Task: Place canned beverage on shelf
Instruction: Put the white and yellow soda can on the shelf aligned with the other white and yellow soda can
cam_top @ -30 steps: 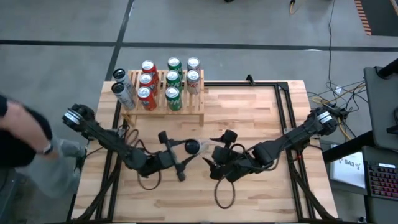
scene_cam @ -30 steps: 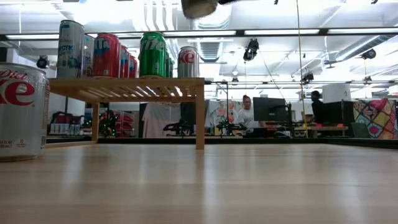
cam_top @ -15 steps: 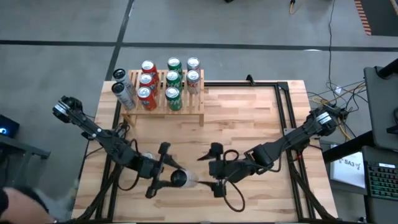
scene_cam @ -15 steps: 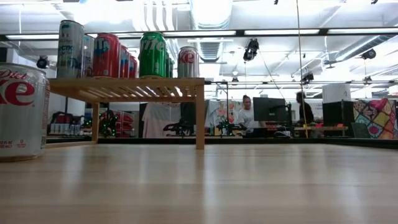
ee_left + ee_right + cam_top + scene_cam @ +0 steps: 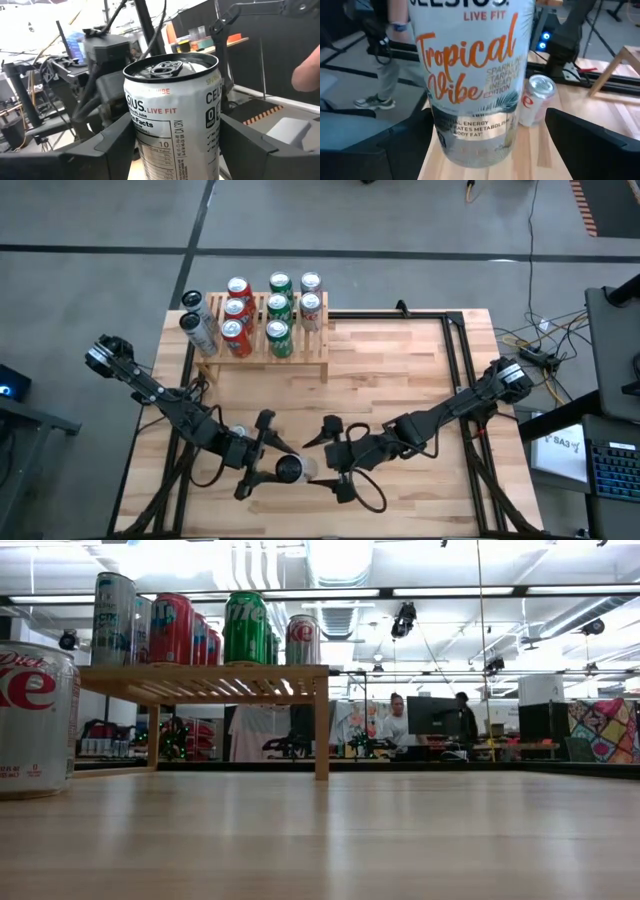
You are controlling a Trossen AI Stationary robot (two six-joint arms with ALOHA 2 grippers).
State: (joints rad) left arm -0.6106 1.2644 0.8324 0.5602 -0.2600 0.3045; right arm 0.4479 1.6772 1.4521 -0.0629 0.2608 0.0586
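Low in the frame, your left gripper (image 5: 268, 468) pinches the white can (image 5: 290, 469). Your right gripper (image 5: 322, 462) is spread wide around it. Bare surface (image 5: 400, 370) lies open up to the shelf (image 5: 300, 355).

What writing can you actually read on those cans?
"LIVE FIT", "Tropical Vibe": white slim can between the right gripper's fingers.
"LIVE FIT", "10": same can, in the left wrist view; small print blurred.
"Diet", "ke" cut off: silver can on the table.
Green and red cans on the light-wood slatted shelf: only "te" readable, on a green one.
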